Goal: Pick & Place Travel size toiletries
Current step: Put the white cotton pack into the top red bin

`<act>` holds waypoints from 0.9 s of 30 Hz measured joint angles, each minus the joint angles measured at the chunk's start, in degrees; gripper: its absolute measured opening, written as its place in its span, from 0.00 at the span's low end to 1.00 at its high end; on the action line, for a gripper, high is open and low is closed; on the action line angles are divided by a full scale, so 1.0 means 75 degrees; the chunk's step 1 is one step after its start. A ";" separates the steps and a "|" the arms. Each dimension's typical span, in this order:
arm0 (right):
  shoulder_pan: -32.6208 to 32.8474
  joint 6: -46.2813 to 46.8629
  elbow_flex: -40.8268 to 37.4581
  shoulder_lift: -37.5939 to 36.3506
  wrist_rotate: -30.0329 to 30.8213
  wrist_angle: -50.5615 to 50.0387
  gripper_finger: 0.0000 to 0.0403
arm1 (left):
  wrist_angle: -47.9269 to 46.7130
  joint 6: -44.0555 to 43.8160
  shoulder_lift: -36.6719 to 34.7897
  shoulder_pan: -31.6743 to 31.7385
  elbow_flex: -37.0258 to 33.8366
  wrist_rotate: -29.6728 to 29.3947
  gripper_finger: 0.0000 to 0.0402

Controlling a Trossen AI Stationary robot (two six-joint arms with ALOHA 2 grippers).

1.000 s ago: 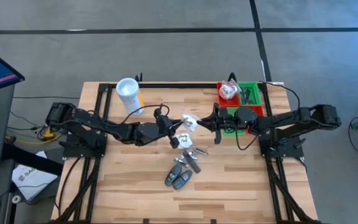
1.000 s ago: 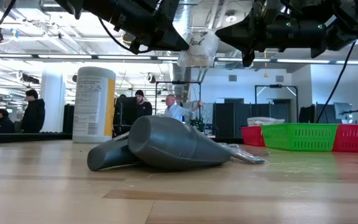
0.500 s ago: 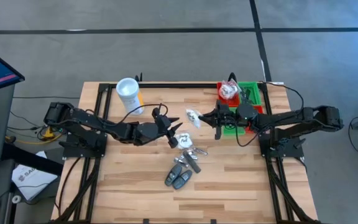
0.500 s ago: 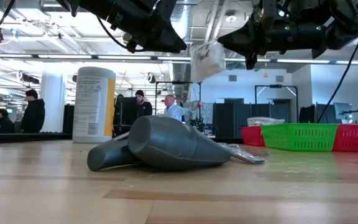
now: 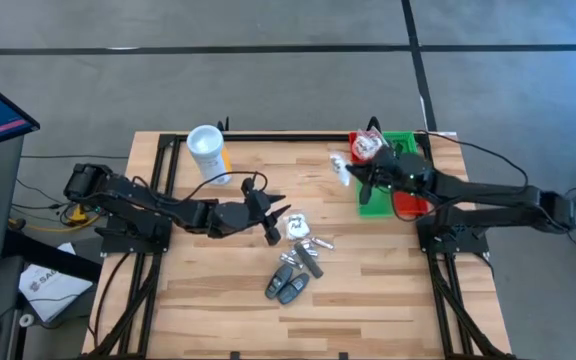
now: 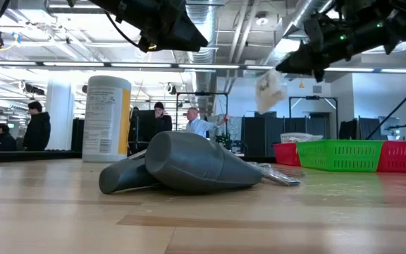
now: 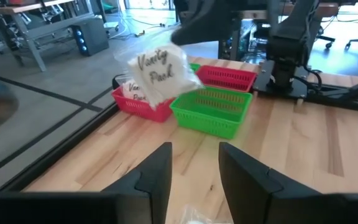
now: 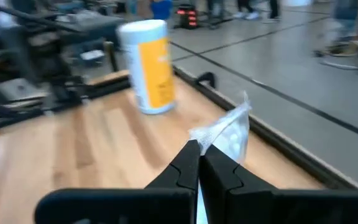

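Above the table, held packet: a white clear-wrapped packet (image 5: 340, 167) hangs in the air just beside the red bin, off its side toward the canister; the left wrist view shows it as a packet with handwriting on it (image 7: 158, 73), and the low view shows it well clear of the tabletop (image 6: 268, 88).
Right gripper: right gripper (image 5: 352, 172) reaches from the right side across the bins, fingers (image 8: 185, 167) pressed together on the edge of that packet (image 8: 227, 132).
Packets on the table: a second white packet (image 5: 297, 227) lies flat near the table's middle, with small wrapped pieces (image 5: 318, 242) just beside it.
Dark tubes: grey-black tubes (image 5: 290, 280) lie clustered on the wood toward the near edge; in the low view the closest grey tube (image 6: 182, 166) lies on its side.
Left gripper: left gripper (image 5: 278, 214) sits high over the table next to the flat packet, fingers (image 7: 157, 175) spread apart with nothing between them.
Bins: red bin (image 5: 356, 144) already holds a packet; green bin (image 5: 401, 141) touches it, with dark items inside.
Canister: white canister with yellow label (image 5: 207, 152) stands upright at the far left part of the table (image 5: 208, 300).
Background: people (image 6: 37, 125) stand in the room beyond.
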 joint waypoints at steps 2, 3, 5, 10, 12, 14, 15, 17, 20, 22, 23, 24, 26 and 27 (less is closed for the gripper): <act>-0.0189 -0.0033 0.0002 -0.0199 0.0222 -0.0418 0.00 | -0.0010 -0.0003 0.0001 -0.0010 0.0000 0.0000 0.31; -0.0296 -0.0048 0.0002 -0.0284 0.0301 -0.0591 0.00 | -0.0017 -0.0003 0.0000 -0.0033 0.0000 0.0000 0.31; -0.0500 -0.0089 0.0002 -0.0388 0.0476 -0.0852 0.00 | -0.0015 -0.0003 0.0000 -0.0038 0.0000 0.0000 0.31; -0.1009 -0.0210 -0.0003 -0.0477 0.0604 -0.1323 0.00 | -0.0027 -0.0003 0.0003 -0.0086 0.0000 -0.0003 0.30; -0.1243 -0.0216 -0.0111 -0.0479 0.0605 -0.1245 0.00 | -0.0027 -0.0003 0.0003 -0.0096 0.0000 0.0000 0.30; -0.1469 -0.0280 -0.0273 -0.0479 0.0605 -0.1195 0.00 | -0.0032 -0.0003 0.0003 -0.0118 0.0000 0.0000 0.30; -0.1584 -0.0288 -0.0354 -0.0476 0.0604 -0.1189 0.00 | -0.0032 -0.0004 0.0003 -0.0125 0.0000 0.0000 0.30; -0.1807 -0.0287 -0.0493 -0.0476 0.0602 -0.1161 0.00 | -0.0035 -0.0004 0.0003 -0.0125 0.0000 0.0000 0.30; -0.2089 -0.0404 -0.0590 -0.0476 0.0598 -0.1006 0.00 | -0.0035 -0.0006 0.0003 -0.0125 0.0000 0.0000 0.30; -0.2289 -0.0481 -0.0663 -0.0462 0.0571 -0.0830 0.00 | -0.0034 -0.0006 0.0003 -0.0125 0.0000 0.0000 0.30; -0.2404 -0.0522 -0.0723 -0.0430 0.0509 -0.0701 0.00 | -0.0033 -0.0006 0.0003 -0.0125 0.0000 0.0000 0.30; -0.2525 -0.0586 -0.0778 -0.0381 0.0369 -0.0593 0.00 | -0.0032 -0.0006 0.0003 -0.0125 0.0000 0.0000 0.30; -0.2773 -0.0616 -0.0893 -0.0265 0.0147 -0.0425 0.00 | -0.0032 -0.0006 0.0003 -0.0125 0.0000 0.0000 0.30; -0.2899 -0.0618 -0.0950 -0.0202 0.0099 -0.0304 0.00 | -0.0032 -0.0006 0.0006 -0.0125 0.0000 0.0000 0.30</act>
